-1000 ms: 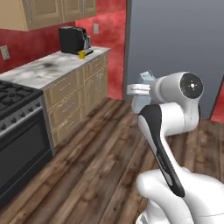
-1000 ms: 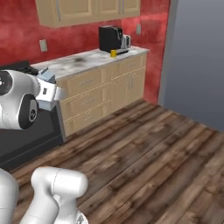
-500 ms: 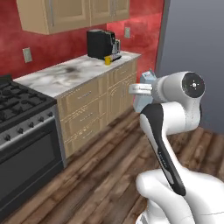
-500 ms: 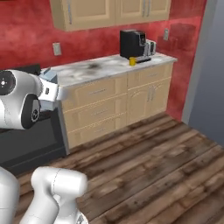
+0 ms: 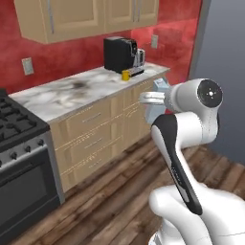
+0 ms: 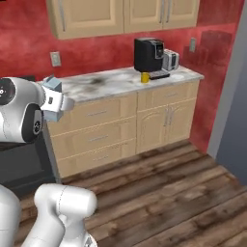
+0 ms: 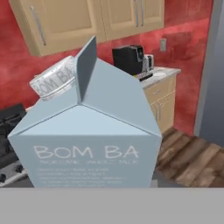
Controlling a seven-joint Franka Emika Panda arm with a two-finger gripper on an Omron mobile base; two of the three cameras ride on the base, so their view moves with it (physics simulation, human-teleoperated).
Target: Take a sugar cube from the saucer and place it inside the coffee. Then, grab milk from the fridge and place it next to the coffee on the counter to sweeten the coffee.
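A pale-blue milk carton stands right in front of the hand camera, and my gripper is shut on it; the carton hides the fingertips. From the right base, the carton's top pokes out above the white hand. The coffee, a small yellow mug, stands on the marble counter in front of the black coffee machine, well ahead of the gripper. The saucer and the sugar cube are too small to make out. A grey door rises on the right.
A black stove adjoins the counter's left end. A toaster sits right of the coffee machine. Tan wall cabinets hang above, and tan drawers stand below. Wooden floor lies between me and the counter.
The whole picture has shifted: the base has driven, and the counter and mug look nearer and more central. The milk carton stays in the gripper, carried along.
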